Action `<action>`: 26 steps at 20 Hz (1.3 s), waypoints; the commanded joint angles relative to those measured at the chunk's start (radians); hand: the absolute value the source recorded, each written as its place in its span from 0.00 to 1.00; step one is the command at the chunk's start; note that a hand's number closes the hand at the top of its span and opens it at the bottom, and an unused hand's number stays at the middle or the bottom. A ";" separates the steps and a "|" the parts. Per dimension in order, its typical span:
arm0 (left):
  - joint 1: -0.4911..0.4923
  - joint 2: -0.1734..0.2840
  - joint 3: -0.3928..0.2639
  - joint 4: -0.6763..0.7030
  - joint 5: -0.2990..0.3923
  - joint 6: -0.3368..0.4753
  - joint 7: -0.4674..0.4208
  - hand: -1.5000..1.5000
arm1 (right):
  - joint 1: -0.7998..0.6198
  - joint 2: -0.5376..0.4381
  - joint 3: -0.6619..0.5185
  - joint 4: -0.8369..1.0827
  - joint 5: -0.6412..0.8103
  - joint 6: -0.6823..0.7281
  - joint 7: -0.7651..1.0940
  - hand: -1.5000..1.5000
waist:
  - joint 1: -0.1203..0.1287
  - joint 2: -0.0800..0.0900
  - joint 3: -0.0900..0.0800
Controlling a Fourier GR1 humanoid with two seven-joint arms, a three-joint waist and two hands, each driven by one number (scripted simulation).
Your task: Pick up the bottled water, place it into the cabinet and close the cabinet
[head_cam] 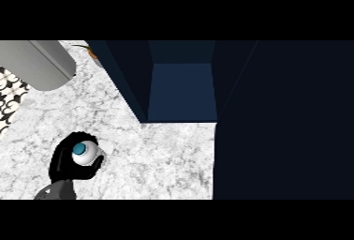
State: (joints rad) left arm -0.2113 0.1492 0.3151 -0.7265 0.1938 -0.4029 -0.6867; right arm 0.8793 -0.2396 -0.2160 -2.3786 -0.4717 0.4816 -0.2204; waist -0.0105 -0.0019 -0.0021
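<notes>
Step in hand: carry phase. One hand (69,161), the left, shows at lower left, fingers curled round the bottle (84,153), whose blue cap faces up at the camera; the white body shows plainly between the fingers. The bottle sits over the marble counter (159,159), to the left of and nearer than the cabinet (181,89); whether it is lifted clear of the counter, cannot tell. The cabinet is open, interior dark blue, with a large dark door panel (283,122) filling the right side. Right hand not seen. Next move likely calls for bringing the bottle rightward and forward into the opening, clearing the left wall. Count: one bottle, one hand, one cabinet, one grey cylinder (40,63) at upper left.
</notes>
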 commanded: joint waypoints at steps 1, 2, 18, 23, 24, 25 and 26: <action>-0.002 -0.032 -0.030 -0.119 0.010 0.032 0.078 1.00 | 0.009 -0.012 -0.021 -0.196 -0.151 -0.068 0.118 0.00 | 0.015 -0.002 0.002; -0.040 -0.056 -0.034 -0.075 -0.009 0.078 0.064 1.00 | 0.054 -0.014 -0.015 -0.255 -0.153 -0.058 0.123 0.00 | -0.001 0.000 0.001; -0.016 -0.149 -0.441 -0.478 0.063 0.479 0.277 1.00 | 0.085 0.002 -0.014 -0.214 -0.129 -0.041 0.072 0.00 | -0.007 -0.001 0.001; -0.120 -0.149 -0.580 -0.540 0.114 0.716 0.380 1.00 | 0.064 -0.044 -0.059 -0.179 -0.176 -0.024 0.061 0.00 | -0.018 -0.002 0.001; -0.192 -0.149 -0.544 -0.444 0.115 0.687 0.339 1.00 | 0.024 -0.045 -0.022 -0.202 -0.177 -0.067 0.108 0.00 | -0.017 0.006 0.000; -0.219 -0.149 -0.569 -0.465 0.109 0.748 0.395 1.00 | 0.007 -0.058 -0.043 -0.172 -0.201 -0.063 0.098 0.00 | -0.015 0.004 0.000; -0.213 -0.149 -0.603 -0.479 0.107 0.790 0.393 1.00 | 0.037 -0.041 -0.048 -0.179 -0.176 -0.041 0.071 0.00 | -0.019 0.001 0.001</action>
State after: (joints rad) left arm -0.3518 0.0010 -0.2161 -1.2084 0.2919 0.2538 -0.3304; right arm 0.8690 -0.2875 -0.2455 -2.3712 -0.5278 0.4660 -0.2176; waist -0.0226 -0.0009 -0.0015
